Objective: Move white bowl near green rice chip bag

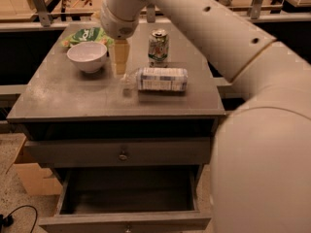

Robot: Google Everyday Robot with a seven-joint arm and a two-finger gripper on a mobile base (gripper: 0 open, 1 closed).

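The white bowl [87,56] stands upright at the back left of the grey table [73,98]. It sits just in front of the green rice chip bag [85,35], and their edges nearly touch. My gripper [119,62] hangs from the arm, pointing down, just right of the bowl and apart from it, low over the table. It holds nothing that I can see.
A green-and-white soda can [158,44] stands right of the gripper. A clear plastic bottle [159,79] lies on its side in front of the can. A drawer [129,198] under the table is pulled open. A cardboard box [29,176] sits on the floor at the left.
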